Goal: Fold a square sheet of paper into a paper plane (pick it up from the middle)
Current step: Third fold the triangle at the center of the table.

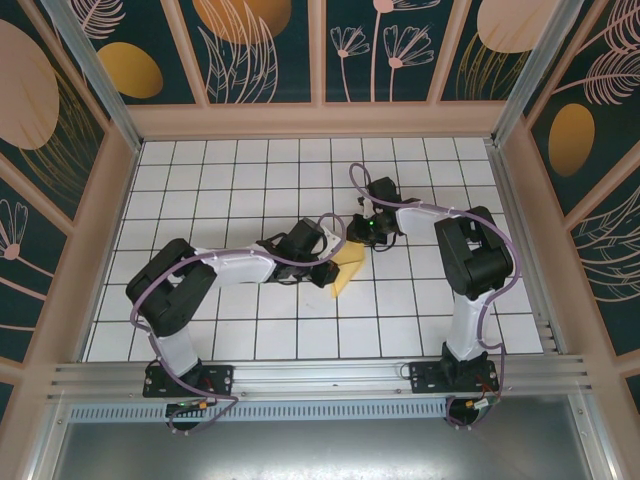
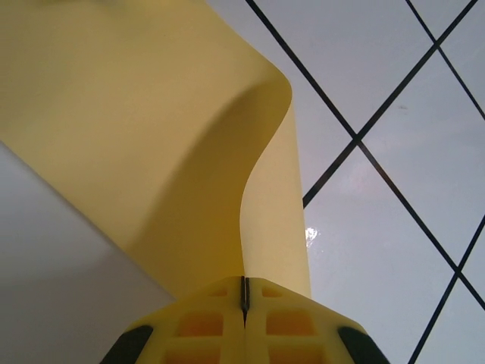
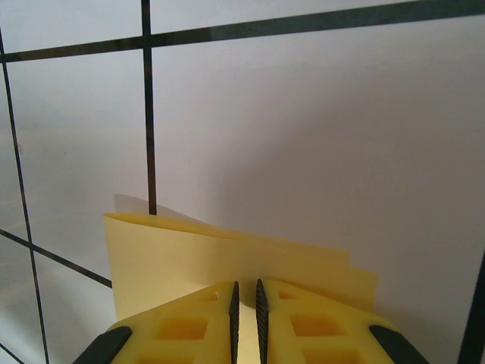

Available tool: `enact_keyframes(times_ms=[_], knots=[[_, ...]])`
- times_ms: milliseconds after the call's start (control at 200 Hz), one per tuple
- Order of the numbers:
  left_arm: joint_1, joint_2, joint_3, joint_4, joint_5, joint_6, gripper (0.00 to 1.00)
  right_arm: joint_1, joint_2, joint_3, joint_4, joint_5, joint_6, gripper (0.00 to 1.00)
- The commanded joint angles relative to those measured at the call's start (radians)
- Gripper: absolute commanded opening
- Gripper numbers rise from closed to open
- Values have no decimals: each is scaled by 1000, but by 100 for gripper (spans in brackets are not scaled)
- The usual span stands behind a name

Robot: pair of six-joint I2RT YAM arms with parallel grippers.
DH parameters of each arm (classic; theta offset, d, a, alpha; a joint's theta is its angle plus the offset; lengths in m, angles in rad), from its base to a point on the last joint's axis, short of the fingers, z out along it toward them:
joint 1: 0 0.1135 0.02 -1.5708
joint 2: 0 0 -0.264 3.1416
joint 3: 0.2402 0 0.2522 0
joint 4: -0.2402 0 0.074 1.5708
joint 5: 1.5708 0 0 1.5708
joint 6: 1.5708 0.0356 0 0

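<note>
The square sheet of paper (image 1: 346, 270) is pale yellow and lies bent on the white grid table between the two arms. My left gripper (image 1: 336, 244) is shut on one edge of it, and in the left wrist view the sheet (image 2: 151, 136) curls up and away from the closed jaws (image 2: 244, 280). My right gripper (image 1: 363, 231) rests on the sheet's far end. In the right wrist view its jaws (image 3: 245, 284) stand a narrow slit apart, with two layers of paper (image 3: 189, 254) just beyond and under them. The paper plane is still being folded.
White tiles with black grid lines (image 1: 250, 190) spread around the arms. Wooden walls (image 1: 320, 120) close in the back and sides, and a metal rail (image 1: 320, 375) runs along the near edge by both bases.
</note>
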Motion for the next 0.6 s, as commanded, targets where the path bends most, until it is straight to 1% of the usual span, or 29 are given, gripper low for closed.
enact_keyframes(times_ms=[0, 165, 595], knots=[[5, 23, 37, -26, -46, 8, 1, 12, 14, 19, -25, 25, -22, 17], [6, 26, 63, -41, -72, 18, 2, 12, 12, 19, -27, 28, -22, 17], [6, 44, 62, -53, -63, 9, 3, 14, 13, 20, -30, 34, -22, 17]])
